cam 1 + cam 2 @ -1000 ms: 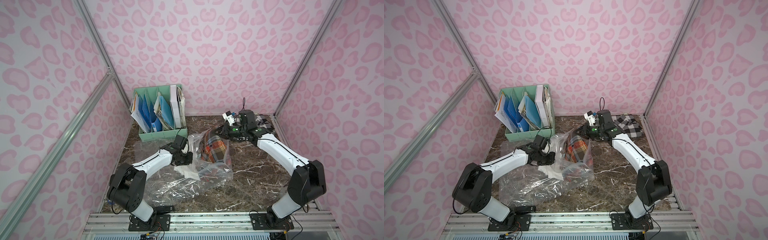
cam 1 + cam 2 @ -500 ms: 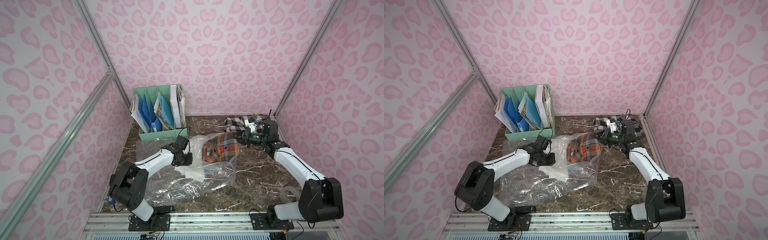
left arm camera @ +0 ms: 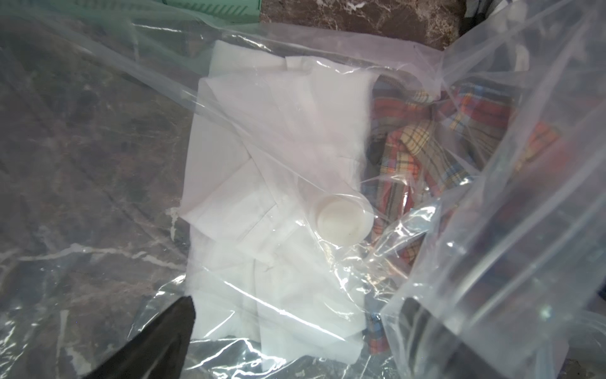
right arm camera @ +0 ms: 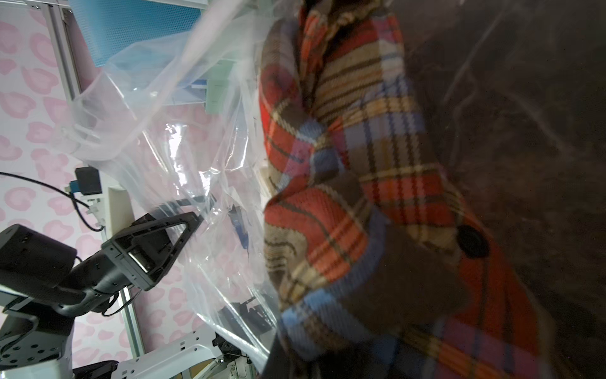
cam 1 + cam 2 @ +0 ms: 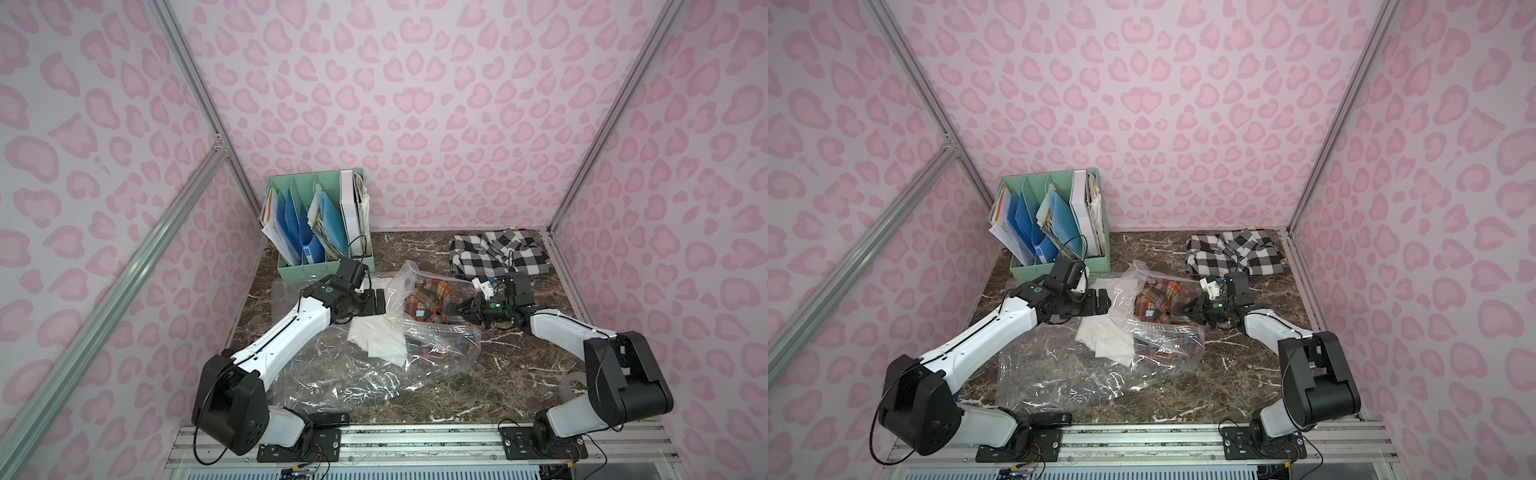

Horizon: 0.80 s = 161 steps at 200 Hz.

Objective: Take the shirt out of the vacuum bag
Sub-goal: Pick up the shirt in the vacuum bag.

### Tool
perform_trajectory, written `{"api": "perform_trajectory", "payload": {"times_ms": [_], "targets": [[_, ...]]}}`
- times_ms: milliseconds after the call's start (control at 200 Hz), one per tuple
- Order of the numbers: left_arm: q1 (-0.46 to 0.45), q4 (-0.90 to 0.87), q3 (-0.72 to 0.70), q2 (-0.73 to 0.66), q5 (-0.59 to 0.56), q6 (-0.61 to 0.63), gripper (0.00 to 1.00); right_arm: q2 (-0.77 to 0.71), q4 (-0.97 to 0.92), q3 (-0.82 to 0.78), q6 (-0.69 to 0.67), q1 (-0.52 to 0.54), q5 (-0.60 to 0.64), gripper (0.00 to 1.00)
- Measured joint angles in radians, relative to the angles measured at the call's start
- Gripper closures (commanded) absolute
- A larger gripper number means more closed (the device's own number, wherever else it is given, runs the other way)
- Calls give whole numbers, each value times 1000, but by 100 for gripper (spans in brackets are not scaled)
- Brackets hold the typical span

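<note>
The vacuum bag [image 5: 365,374] [image 5: 1054,374] [image 3: 492,229] lies crumpled mid-table, its white valve [image 3: 341,223] over a folded white cloth [image 5: 376,336] [image 3: 278,147] inside it. A red-orange plaid shirt [image 5: 428,299] [image 5: 1156,299] [image 4: 344,164] bunches in the bag's raised open end. My right gripper [image 5: 459,309] [image 5: 1185,309] [image 4: 295,354] is shut on the shirt's right side. My left gripper [image 5: 380,301] [image 5: 1102,301] [image 3: 298,303] stands open over the white cloth, holding nothing, with one finger behind the plastic.
A green file holder [image 5: 324,232] with folders stands at the back left, just behind the left wrist. A black-and-white checked shirt [image 5: 498,253] lies at the back right. A pale ring [image 5: 571,384] lies by the right arm's elbow.
My left gripper has opened and let go of the bag. The right gripper swung from the back towards the right, then came in to the plaid shirt at the bag's mouth.
</note>
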Motion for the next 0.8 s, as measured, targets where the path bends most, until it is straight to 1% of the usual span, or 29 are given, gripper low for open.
{"api": "perform_trajectory", "payload": {"times_ms": [150,235,305,395,500,605,720,755,805], "targets": [[-10,41,-95,-5,-11,-50,2,29,11,17,-14,1,8,100],[-23,45,-147,3,-19,-85,2,29,-11,44,-32,-19,12,100],[-31,47,-166,-31,-41,-117,2,31,-55,71,-69,-40,23,100],[-30,44,-145,-103,-67,-150,2,30,-110,78,-123,-77,35,100],[-29,43,-55,-184,-79,-172,2,19,-153,38,-156,-118,38,100],[-31,52,10,-253,-82,-199,2,21,-174,15,-178,-130,40,100],[-32,68,-20,-294,-82,-224,0,35,-187,7,-202,-147,37,100],[-32,66,-48,-291,-79,-236,2,37,-188,3,-207,-152,37,100],[-32,69,-89,-272,-65,-238,8,42,-190,-3,-213,-160,37,100]]}}
